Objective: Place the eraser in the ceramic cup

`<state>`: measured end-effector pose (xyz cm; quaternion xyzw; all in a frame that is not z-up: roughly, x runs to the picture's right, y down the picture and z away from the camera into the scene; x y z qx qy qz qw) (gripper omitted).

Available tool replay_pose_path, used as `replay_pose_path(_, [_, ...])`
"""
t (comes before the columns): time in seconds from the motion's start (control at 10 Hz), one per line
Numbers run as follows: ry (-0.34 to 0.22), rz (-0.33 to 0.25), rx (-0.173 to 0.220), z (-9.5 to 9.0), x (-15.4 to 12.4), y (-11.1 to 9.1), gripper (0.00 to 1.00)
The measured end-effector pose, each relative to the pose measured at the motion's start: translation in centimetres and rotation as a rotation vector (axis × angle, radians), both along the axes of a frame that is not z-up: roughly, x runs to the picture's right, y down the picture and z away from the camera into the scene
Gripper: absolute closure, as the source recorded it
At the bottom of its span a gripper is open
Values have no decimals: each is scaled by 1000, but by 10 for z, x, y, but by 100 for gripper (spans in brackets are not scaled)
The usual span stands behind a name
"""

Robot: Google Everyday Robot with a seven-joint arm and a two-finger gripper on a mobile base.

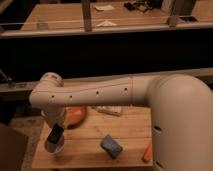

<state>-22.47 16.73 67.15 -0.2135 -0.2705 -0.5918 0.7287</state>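
The ceramic cup is small and pale and stands at the front left of the wooden table. The eraser, a black flat block with a paler edge, is tilted directly over the cup, its lower end at the cup's mouth. My gripper hangs from the white arm straight above the cup, at the eraser. The arm's wrist hides most of the gripper.
A wide orange bowl sits just behind and right of the cup. A blue block lies at the front middle. A pale packet lies at the back. An orange object is at the right edge.
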Motion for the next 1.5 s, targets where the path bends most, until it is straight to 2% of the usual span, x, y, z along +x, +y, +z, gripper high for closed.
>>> replay_pose_path(0.9, [6, -22, -5, -2, 0, 7, 99])
replay_pose_path(1.3, [10, -38, -5, -3, -1, 9, 92])
replay_pose_path(1.5, [11, -39, -5, -3, 0, 9, 80])
